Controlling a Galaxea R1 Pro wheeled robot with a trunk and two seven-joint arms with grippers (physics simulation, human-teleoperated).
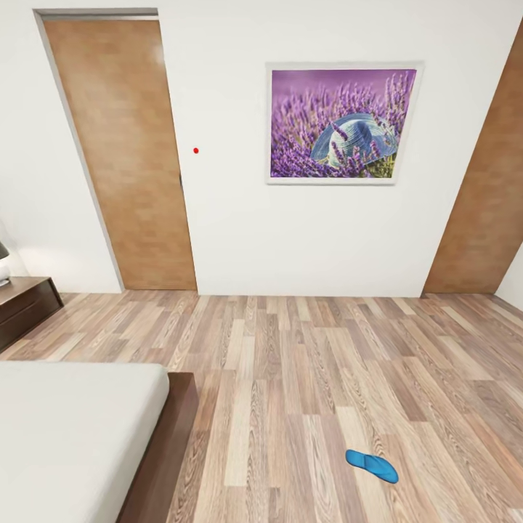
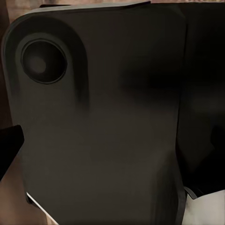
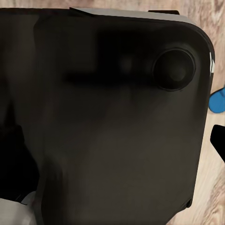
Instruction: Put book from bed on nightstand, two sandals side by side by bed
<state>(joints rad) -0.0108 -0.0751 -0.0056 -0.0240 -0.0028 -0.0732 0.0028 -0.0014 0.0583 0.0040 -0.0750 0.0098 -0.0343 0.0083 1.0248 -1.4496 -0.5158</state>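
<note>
Bedroom, wood-plank floor (image 1: 305, 378). Nearest: bed (image 1: 73, 436) corner at lower left, no book visible on the part shown; one blue sandal (image 1: 371, 465) lies alone on the floor, well apart from the bed, so not yet placed. Beyond: nightstand (image 1: 25, 305) by the left wall, door (image 1: 123, 152), lavender picture (image 1: 341, 123). Gripper states: cannot tell, dark housings block both wrist views.

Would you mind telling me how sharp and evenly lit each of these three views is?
Head view: bright, even light, sharp; sandal and picture crisp, walls lean outward as if through a wide lens. Left wrist view: a dark, soft-edged robot part up close. Right wrist view: the same dark blur, a blue sliver at the edge.
</note>
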